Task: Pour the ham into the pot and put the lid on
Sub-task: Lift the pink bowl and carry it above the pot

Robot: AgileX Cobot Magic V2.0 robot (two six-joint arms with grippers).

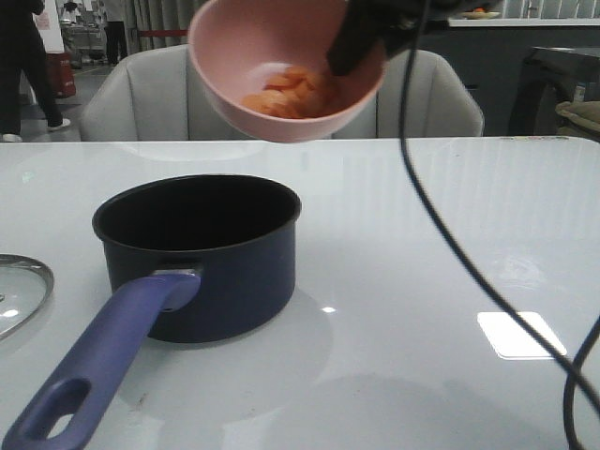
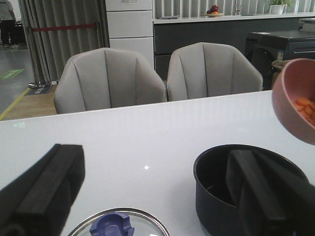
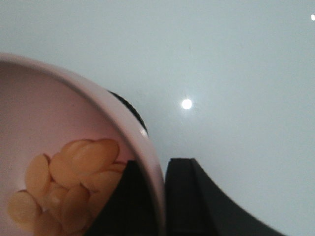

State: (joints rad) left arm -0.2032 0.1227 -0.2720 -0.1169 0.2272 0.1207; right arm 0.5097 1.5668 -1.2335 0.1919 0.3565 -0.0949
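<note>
Pot (image 1: 202, 258): dark navy, upright on white table (image 1: 422, 281), interior bare, purple-blue handle toward camera. Pink bowl (image 1: 281, 70): tilted in the air above the pot, rim pinched between right gripper (image 3: 158, 196) fingers. Ham (image 1: 289, 94): orange-pink pieces inside the bowl. Lid (image 1: 19, 289): flat on the table left of the pot. Left gripper (image 2: 157, 196): spread wide, hovering over the lid.

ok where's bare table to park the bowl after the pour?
Widest bare patch: right of the pot, though a black cable hangs across that side. The strip between pot and chairs is bare too. Left is crowded: the lid and the pot's handle sit there. The right gripper holds the pink bowl.
</note>
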